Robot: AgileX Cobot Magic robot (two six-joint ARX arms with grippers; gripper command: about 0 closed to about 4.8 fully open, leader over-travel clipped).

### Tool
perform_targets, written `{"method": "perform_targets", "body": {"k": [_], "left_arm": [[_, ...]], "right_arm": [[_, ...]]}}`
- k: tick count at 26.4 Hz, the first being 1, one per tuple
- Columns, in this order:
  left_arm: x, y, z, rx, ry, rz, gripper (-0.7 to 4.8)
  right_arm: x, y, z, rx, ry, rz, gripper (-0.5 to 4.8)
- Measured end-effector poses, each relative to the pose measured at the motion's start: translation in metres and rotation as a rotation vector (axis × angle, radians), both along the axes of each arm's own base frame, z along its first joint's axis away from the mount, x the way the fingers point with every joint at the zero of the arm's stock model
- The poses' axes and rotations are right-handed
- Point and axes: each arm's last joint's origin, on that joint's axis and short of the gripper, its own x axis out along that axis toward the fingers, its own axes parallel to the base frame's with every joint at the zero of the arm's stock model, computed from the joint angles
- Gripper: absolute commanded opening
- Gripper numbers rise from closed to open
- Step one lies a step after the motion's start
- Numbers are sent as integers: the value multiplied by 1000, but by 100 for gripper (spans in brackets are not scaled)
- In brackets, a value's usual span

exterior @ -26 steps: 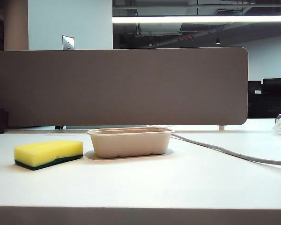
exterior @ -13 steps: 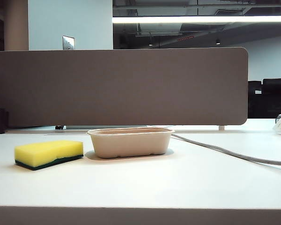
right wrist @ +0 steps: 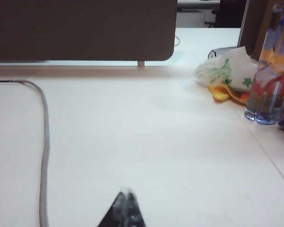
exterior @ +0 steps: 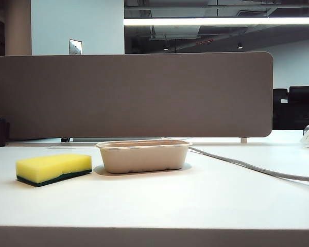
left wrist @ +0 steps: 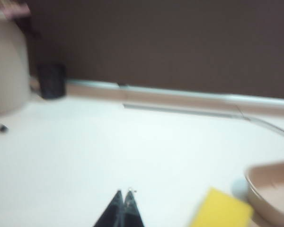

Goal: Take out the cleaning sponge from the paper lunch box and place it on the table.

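- The cleaning sponge (exterior: pixel 53 169) lies on the table (exterior: pixel 195 200) just left of the paper lunch box (exterior: pixel 143 156), which looks empty, though the wrist picture is blurred.
- Left gripper (left wrist: pixel 122 194) and right gripper (right wrist: pixel 127 193) hang closed, empty.
- Placing step looks done; nothing further seems needed.

The left gripper (left wrist: pixel 123 193) is showing two slim black fingers tapering to pale tips; the right gripper (right wrist: pixel 127 192) is showing the same dark, pointed pair.
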Motion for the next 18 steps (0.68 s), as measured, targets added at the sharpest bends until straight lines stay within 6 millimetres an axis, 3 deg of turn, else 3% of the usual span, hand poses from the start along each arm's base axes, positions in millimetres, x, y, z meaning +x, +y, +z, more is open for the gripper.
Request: {"method": "perform_targets", "body": {"k": [11,18], "left_arm": [[23,-4,-52,-37,-14,-132,-4],[26,-3,-64,-47,-17,-132,-4]], "right_arm": [[0,0,-1,0,7,-1,-5],[0,0,-1,0,8,-1,-5]]}}
